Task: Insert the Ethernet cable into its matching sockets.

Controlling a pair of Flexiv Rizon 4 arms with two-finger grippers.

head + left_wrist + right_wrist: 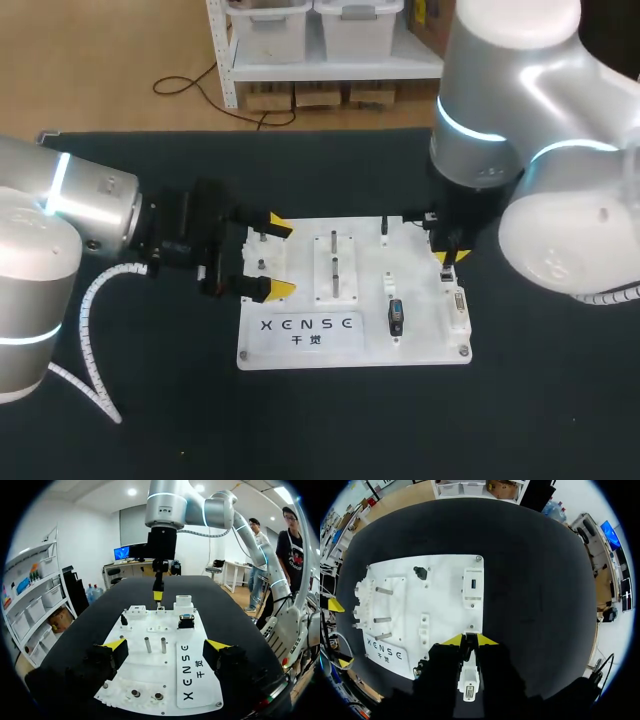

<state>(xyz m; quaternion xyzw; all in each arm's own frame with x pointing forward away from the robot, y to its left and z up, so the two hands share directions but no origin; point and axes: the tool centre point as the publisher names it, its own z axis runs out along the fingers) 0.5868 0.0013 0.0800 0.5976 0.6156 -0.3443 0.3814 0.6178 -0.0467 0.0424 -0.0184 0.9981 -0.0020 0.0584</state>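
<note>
At the right edge of the white board (425, 338), a bit towards its far corner, the right gripper (469, 640) points straight down with its jaws pinched narrow on a small dark piece. I'm reading that as the Ethernet plug (469, 638), but honestly it's tiny, and I can't spot any length of cable trailing off it.

So my guess is the pickup's done and we're right at the insertion step. Whether the plug is actually seated, no idea, since the socket is hidden under the tips.

The left gripper (279, 257) sits over the board's left edge, jaws wide, holding nothing. Looks like it's just on standby.

Left to do, I'd say: get it fully in, let go, back off. The task says sockets, plural, so maybe a second end too, though nothing here shows one.
</note>
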